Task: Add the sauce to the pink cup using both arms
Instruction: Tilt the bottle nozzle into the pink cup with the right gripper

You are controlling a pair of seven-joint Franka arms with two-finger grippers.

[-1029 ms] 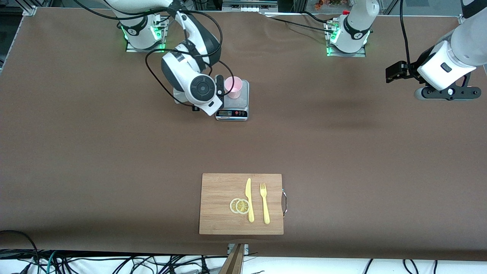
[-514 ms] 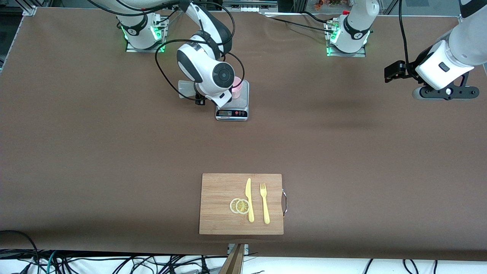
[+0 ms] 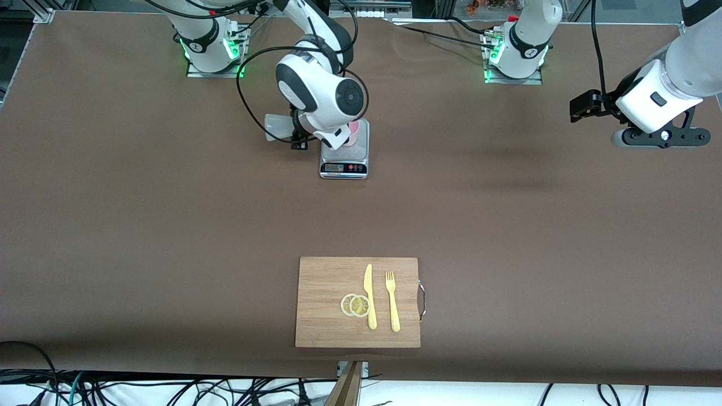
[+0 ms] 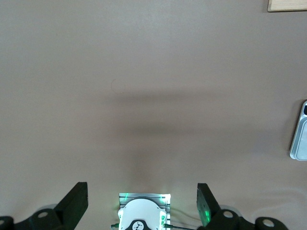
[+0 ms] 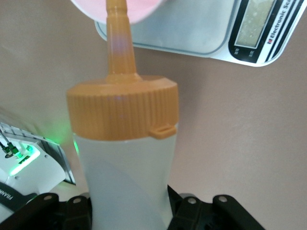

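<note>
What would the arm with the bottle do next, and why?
Probably squeeze, or tip a little more. The right hand holds the sauce bottle tilted, its nozzle tip at the rim of the pink cup on the scale. No sauce shows leaving it. The left hand waits, open, over bare table.

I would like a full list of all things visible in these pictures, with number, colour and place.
sauce bottle: 1, whitish with orange cap, held tilted, nozzle at the pink cup
pink cup: 1, pale pink, on the scale
scale: 1, silver, near the right arm's base
cutting board: 1, wooden, nearest the front camera
lemon slices: 2, yellow, on the board
knife: 1, yellow, on the board
fork: 1, yellow, beside the knife
table: 1, brown
right gripper: black, shut on the bottle
left gripper: black, open, waiting over the table's left-arm end
</note>
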